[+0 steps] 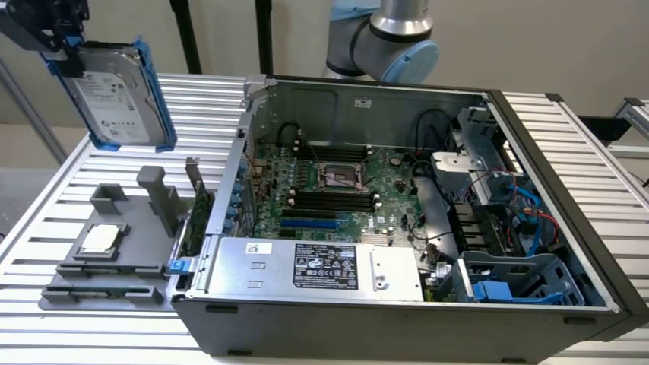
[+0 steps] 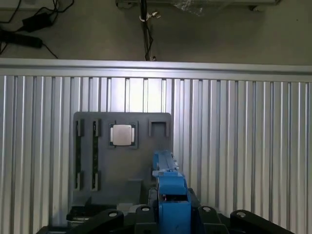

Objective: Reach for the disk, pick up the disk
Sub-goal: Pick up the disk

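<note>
Hanging at 6 o'clock below the gripper [image 1: 63, 55], the disk [image 1: 115, 93] sits clamped between its jaws, long axis roughly upright.

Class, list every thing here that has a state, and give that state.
disk: held aloft, upright.
gripper: shut on the disk.
computer case: lying on its side, open, insides exposed.
chip: seated flat in the grey tray.

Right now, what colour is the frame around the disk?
Bright blue, around the silver-grey disk held up by the gripper. Shows best in the exterior view.
</note>
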You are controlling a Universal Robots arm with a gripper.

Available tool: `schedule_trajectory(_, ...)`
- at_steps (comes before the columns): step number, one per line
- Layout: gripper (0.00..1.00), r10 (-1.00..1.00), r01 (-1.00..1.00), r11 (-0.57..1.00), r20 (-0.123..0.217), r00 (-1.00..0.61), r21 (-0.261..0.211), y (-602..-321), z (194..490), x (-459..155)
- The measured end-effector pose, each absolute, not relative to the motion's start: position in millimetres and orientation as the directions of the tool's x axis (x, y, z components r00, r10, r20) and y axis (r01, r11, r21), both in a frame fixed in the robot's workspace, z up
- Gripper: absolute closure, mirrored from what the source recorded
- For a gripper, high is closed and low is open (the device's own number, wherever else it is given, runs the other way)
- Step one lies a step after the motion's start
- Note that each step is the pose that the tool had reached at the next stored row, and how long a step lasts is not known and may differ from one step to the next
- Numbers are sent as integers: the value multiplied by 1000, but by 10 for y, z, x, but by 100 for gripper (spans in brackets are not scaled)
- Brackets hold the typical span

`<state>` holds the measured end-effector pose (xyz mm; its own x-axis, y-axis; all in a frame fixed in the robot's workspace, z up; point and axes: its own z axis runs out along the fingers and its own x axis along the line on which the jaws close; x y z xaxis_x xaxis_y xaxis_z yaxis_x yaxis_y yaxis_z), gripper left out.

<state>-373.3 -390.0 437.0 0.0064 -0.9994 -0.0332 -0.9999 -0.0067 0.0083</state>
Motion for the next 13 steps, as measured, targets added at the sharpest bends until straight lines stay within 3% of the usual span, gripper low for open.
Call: schedule_trajectory(13, 67, -999, -1000, -9, -53, 9, 9, -3984, 4922, -3152)
